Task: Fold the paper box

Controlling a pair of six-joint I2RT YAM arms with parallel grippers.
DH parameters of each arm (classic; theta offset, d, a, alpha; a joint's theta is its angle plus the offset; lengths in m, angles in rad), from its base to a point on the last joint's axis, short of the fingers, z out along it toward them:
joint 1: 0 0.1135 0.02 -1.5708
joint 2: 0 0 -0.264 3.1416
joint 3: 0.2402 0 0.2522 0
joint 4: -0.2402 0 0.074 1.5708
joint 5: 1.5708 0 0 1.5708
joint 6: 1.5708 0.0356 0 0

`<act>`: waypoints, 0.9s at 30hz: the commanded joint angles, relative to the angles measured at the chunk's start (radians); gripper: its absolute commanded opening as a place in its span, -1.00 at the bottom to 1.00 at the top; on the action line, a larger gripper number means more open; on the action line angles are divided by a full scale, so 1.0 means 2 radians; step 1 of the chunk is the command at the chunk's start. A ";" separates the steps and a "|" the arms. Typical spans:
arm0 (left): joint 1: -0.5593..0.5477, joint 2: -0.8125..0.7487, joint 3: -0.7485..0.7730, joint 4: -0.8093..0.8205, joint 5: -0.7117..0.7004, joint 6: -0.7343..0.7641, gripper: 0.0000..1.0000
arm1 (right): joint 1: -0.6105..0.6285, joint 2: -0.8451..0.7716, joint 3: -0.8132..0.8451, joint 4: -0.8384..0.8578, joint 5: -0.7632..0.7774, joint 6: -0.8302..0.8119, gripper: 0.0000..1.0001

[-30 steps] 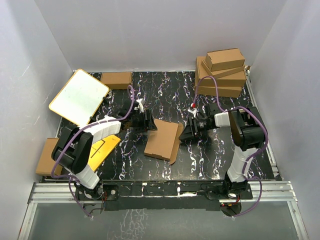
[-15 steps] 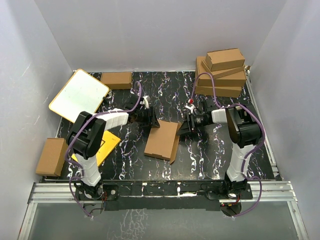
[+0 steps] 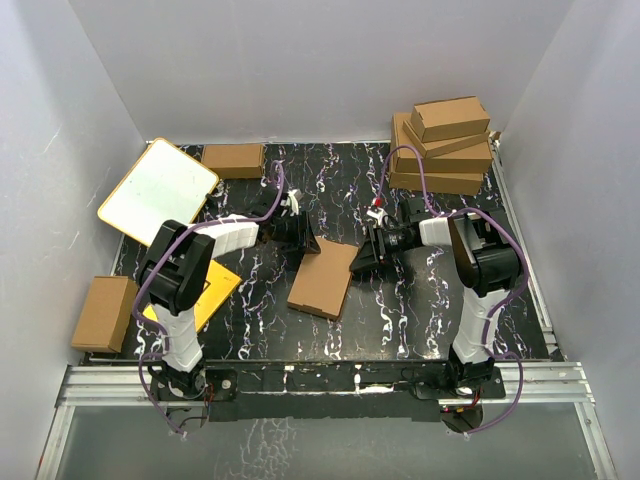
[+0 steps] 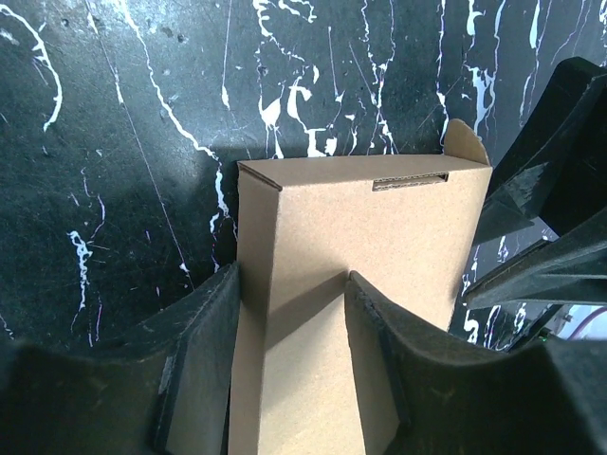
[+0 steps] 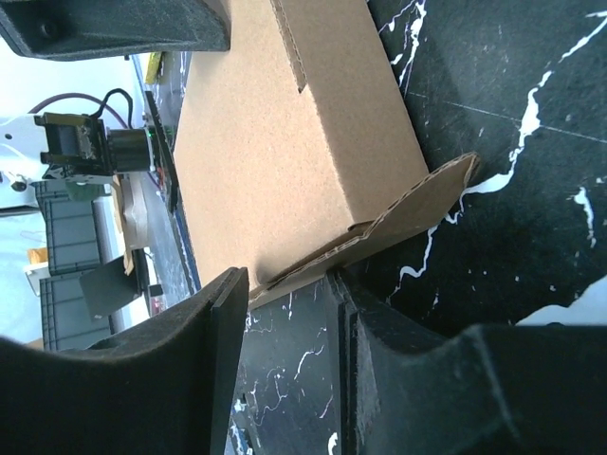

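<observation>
left claw point(image 4: 294, 277) and right claw point(image 5: 289, 280) moved in on paper box point(image 3: 322, 280), half-open, marbled table point(image 3: 405, 315)

The paper box point(image 3: 325, 277) is plain brown cardboard. The counter point(image 3: 400, 310) is black with white marble veining. At 10 o'clock, a white board point(image 3: 158, 193) with an orange rim; at 8 o'clock, a yellow card point(image 3: 215, 290) with black lines. The stacked boxes point(image 3: 440, 150) at 1 o'clock are brown. The left gripper point(image 4: 289, 284) and right gripper point(image 5: 285, 284) are black, and the cables point(image 3: 420, 165) are purple.
</observation>
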 commanded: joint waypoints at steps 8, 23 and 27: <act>-0.009 -0.007 0.031 -0.016 0.019 -0.003 0.01 | -0.003 -0.003 0.033 0.004 -0.039 -0.031 0.10; 0.052 -0.166 -0.044 -0.036 -0.035 0.019 0.31 | -0.033 -0.018 0.067 -0.167 -0.003 -0.221 0.20; 0.053 -0.251 -0.116 -0.001 -0.044 0.006 0.31 | -0.038 -0.052 0.064 -0.195 0.010 -0.267 0.20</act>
